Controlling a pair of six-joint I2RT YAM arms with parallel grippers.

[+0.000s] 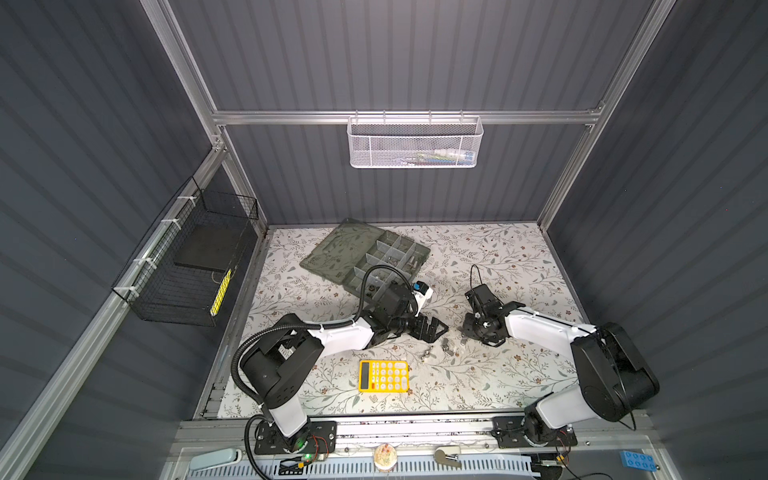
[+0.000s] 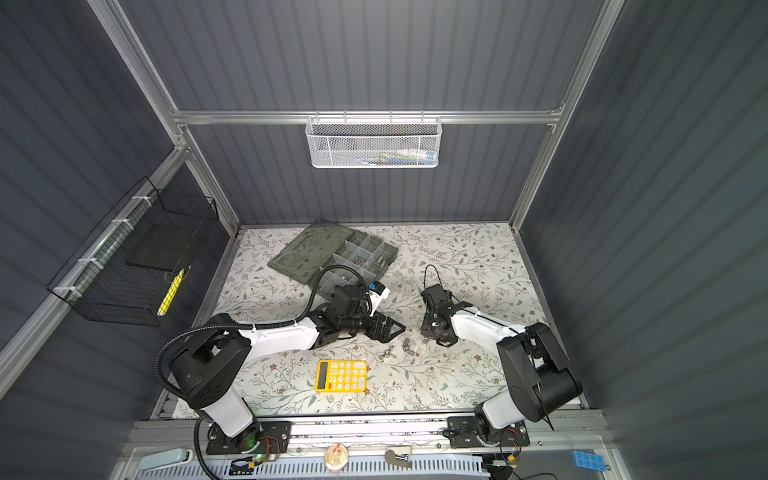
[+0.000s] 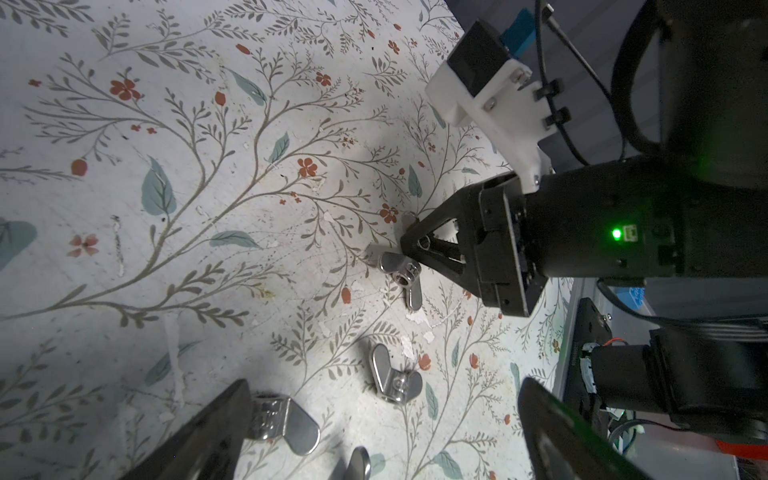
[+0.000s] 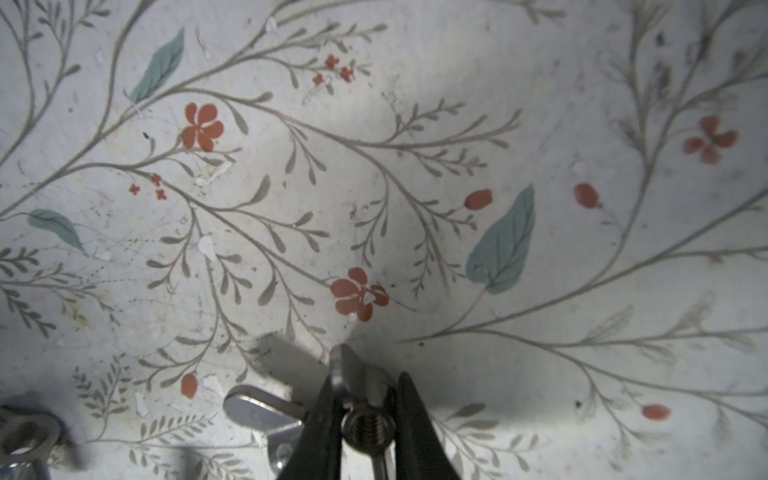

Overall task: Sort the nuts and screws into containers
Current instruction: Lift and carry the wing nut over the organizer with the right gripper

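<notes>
My right gripper (image 4: pixel 368 415) is shut on a silver wing nut (image 4: pixel 368 430), pinched by its threaded hub just above the floral table, one ear sticking out past the tips. A second wing nut (image 4: pixel 259 411) lies right beside it. My left gripper (image 3: pixel 384 419) is open and well above the table, with loose wing nuts (image 3: pixel 395 382) lying on the table below it. In both top views the two grippers (image 1: pixel 438 334) (image 1: pixel 462 331) face each other over the loose nuts (image 1: pixel 446 345). The containers (image 1: pixel 390 259) hold small pieces too small to name. I make out no screws.
A yellow calculator (image 1: pixel 383 376) lies near the front edge, close to the nuts. The organiser's open lid (image 1: pixel 340 249) lies flat on its left. A black wire basket (image 1: pixel 191 266) hangs on the left wall and a white mesh basket (image 1: pixel 415 143) on the back rail.
</notes>
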